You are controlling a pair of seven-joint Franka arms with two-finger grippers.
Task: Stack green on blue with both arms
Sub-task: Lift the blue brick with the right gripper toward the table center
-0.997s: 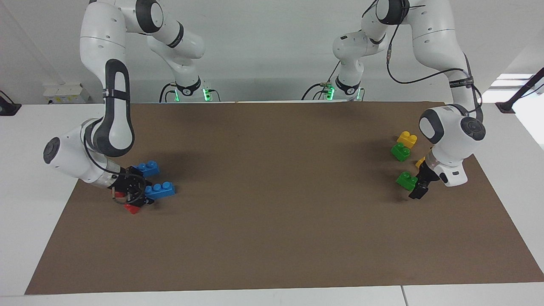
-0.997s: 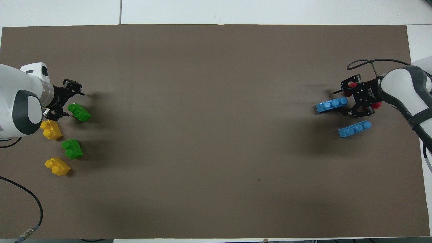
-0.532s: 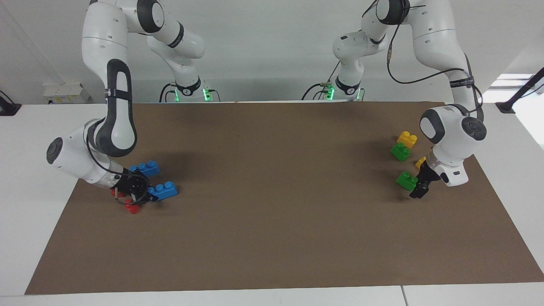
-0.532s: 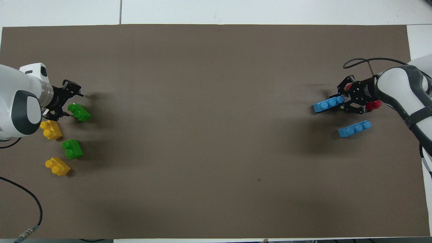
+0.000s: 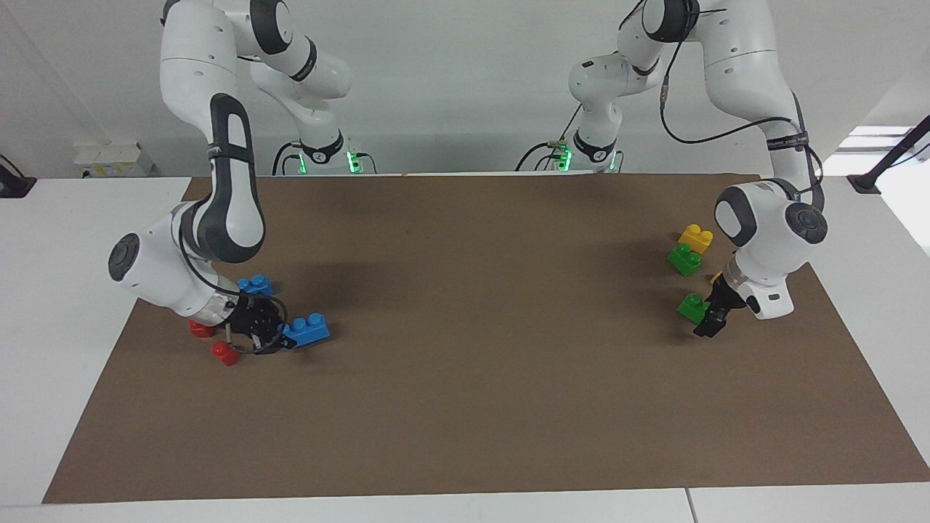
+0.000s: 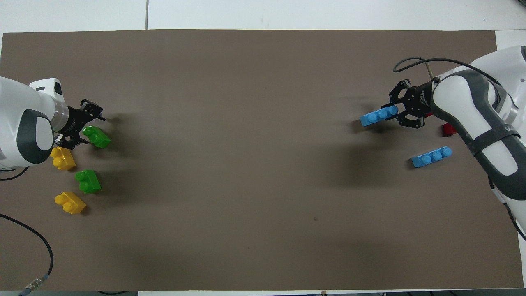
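A brown mat covers the white table (image 5: 43,240) as my two arms work at its ends.

Facing view: my right hand (image 5: 280,335) is clamped on the end of a blue brick (image 5: 306,330), carried tilted just above the mat near two red bricks (image 5: 225,353); the second blue brick (image 5: 254,284) lies on the mat, partly hidden by the wrist. My left hand (image 5: 708,318) is at a green brick (image 5: 692,306), fingers spread either side, grip not closed. Overhead view: the held blue brick (image 6: 379,116) juts from the right hand (image 6: 397,112) toward the table's middle, the spare blue (image 6: 431,157) nearer the robots. The left hand (image 6: 84,127) brackets the green brick (image 6: 96,137); another green (image 6: 88,181) and two yellow bricks (image 6: 62,158) lie nearer the robots.
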